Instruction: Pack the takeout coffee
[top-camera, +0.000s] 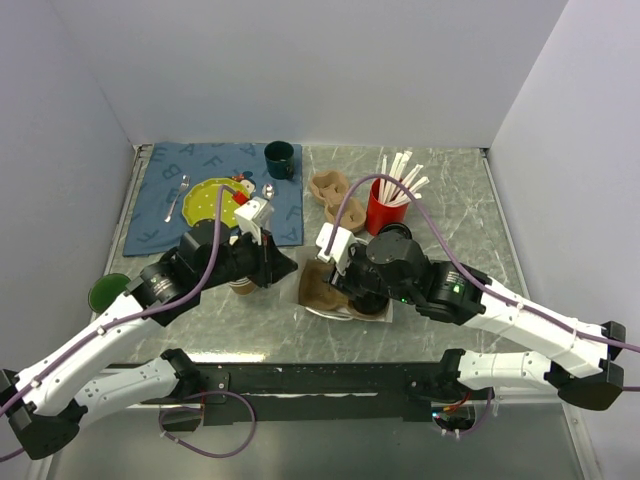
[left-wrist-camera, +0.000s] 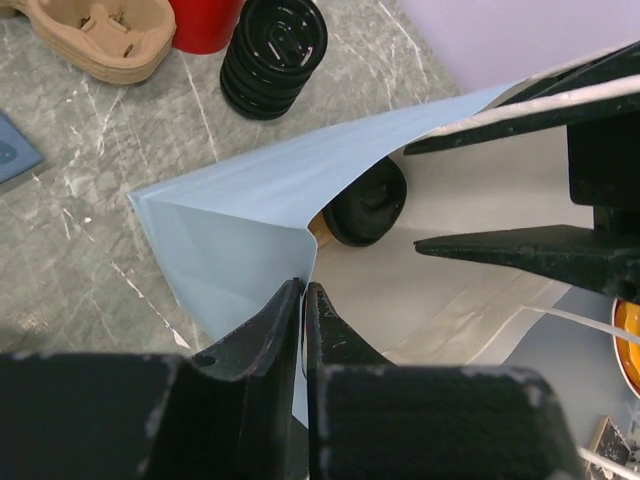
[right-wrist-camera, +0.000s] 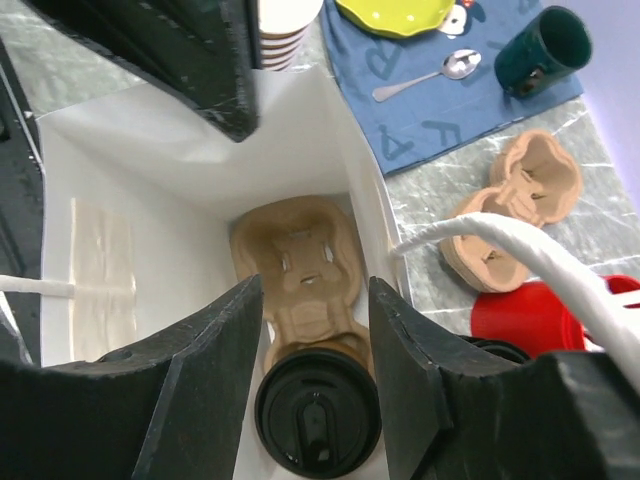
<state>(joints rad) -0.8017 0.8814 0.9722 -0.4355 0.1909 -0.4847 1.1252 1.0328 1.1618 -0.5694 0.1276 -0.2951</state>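
Right wrist view looks down into the white paper bag (right-wrist-camera: 150, 250), where the takeout coffee (right-wrist-camera: 318, 420) sits in a cardboard carrier (right-wrist-camera: 300, 265) at lower centre; the right fingers (right-wrist-camera: 225, 370) stand apart above it, released. The left fingers (left-wrist-camera: 255, 345) are clenched on the bag's rim, lower centre of their view

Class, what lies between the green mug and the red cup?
Brown cup carriers, between the mug and red cup, clearest in the top view.

Bright, even light; soft shadows.
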